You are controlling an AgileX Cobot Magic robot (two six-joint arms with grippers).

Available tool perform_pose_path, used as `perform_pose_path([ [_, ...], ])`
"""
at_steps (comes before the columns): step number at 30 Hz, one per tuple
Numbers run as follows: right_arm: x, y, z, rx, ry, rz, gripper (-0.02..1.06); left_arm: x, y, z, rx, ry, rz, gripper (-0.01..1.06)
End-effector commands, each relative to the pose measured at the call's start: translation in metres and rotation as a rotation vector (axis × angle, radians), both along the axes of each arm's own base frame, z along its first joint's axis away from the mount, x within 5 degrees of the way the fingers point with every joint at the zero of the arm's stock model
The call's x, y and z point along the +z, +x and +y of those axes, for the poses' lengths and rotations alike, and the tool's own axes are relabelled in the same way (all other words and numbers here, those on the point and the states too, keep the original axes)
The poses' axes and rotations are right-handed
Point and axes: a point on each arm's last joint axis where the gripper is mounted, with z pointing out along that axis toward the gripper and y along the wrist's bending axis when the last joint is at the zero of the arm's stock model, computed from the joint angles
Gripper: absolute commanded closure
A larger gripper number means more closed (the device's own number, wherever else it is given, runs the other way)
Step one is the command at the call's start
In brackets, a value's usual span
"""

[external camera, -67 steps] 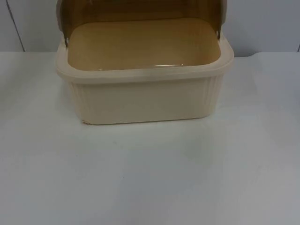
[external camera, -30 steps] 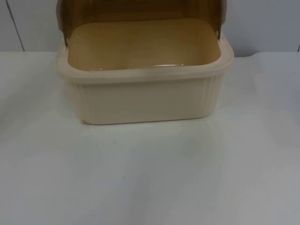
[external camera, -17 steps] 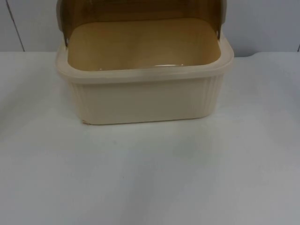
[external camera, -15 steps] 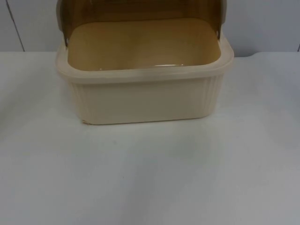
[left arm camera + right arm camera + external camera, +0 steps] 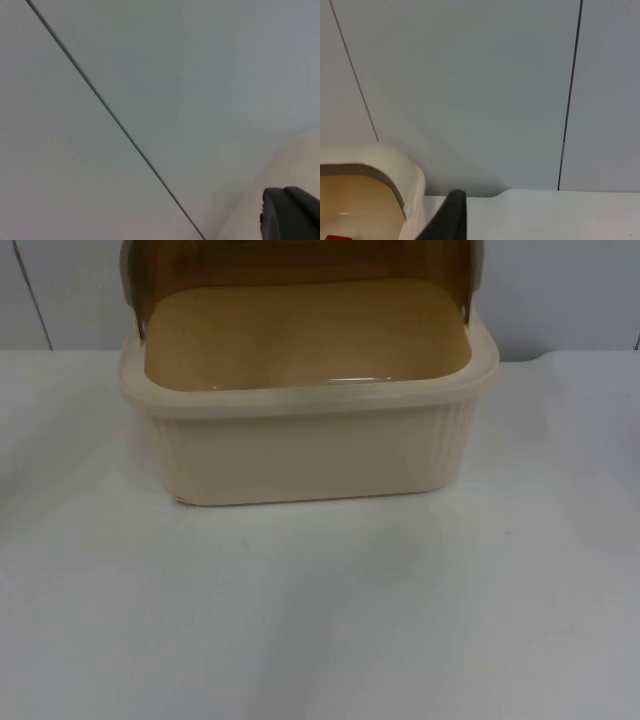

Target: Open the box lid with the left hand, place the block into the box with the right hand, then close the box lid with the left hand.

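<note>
The cream ribbed box [image 5: 310, 455] stands at the back middle of the table in the top view. Its solid cream lid [image 5: 300, 262] is swung up and back, so the box is uncovered. In the right wrist view a rounded cream corner of the box [image 5: 395, 167] is close by, with a sliver of the red block [image 5: 329, 237] showing inside it. My right gripper's black fingertip [image 5: 451, 217] sits beside that corner, open and holding nothing. My left gripper's fingertip [image 5: 292, 212] faces the partition wall, close by the box's raised lid, and that gripper is shut.
The grey partition wall [image 5: 560, 290] rises right behind the box. White table top [image 5: 320, 620] stretches in front of the box and to both sides.
</note>
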Motion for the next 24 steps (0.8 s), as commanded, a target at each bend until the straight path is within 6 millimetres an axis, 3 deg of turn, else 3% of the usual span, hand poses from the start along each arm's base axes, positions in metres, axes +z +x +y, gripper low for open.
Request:
perform_pose_path([
  [1,-0.001,-0.001,-0.001,-0.003,-0.002,0.007,0.0,-0.018,-0.003,-0.002,-0.005,0.025,0.041,1.05],
  [6,-0.001,-0.001,-0.001,-0.003,-0.002,0.007,0.0,-0.033,-0.007,0.0,-0.005,0.05,0.078,1.05],
  [15,0.0,-0.001,-0.001,-0.003,-0.002,0.004,0.0,-0.034,-0.009,-0.002,-0.026,0.068,0.071,1.05],
  [19,0.0,-0.001,-0.001,-0.003,-0.002,0.004,0.0,-0.034,-0.023,-0.009,-0.081,0.165,0.016,1.05],
  [24,0.0,-0.001,-0.001,-0.003,-0.002,0.004,0.0,-0.051,-0.041,-0.008,-0.109,0.186,0.083,1.05],
])
